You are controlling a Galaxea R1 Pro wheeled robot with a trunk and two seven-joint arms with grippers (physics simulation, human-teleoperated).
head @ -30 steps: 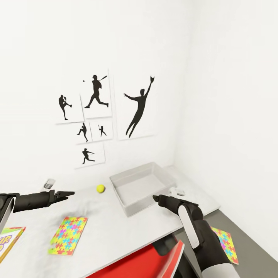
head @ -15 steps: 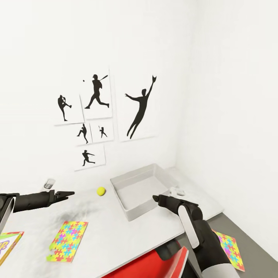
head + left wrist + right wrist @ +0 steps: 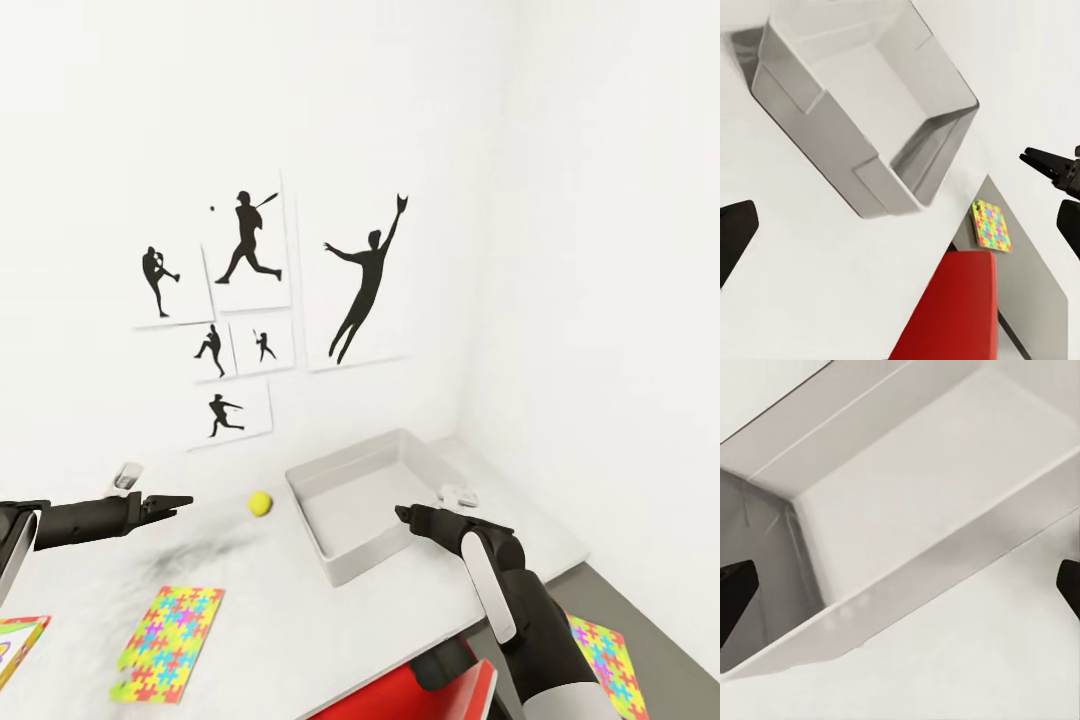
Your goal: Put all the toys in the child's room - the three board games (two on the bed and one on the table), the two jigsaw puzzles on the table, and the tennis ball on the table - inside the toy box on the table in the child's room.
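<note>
The toy box (image 3: pixel 362 500) stands on the worktop (image 3: pixel 290 610), nothing inside. The tennis ball (image 3: pixel 260 503) lies at its 9 o'clock. One jigsaw puzzle (image 3: pixel 168 630) lies at 7 o'clock. Both the left end effector (image 3: pixel 182 500) and right end effector (image 3: pixel 402 515) hover open, holding nothing

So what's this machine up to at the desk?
It's tidying toys into the grey toy box, which looks empty so far. Both hands, left and right, hover open above the table holding nothing. A tennis ball and a jigsaw puzzle lie on it; another puzzle lies lower right.
</note>
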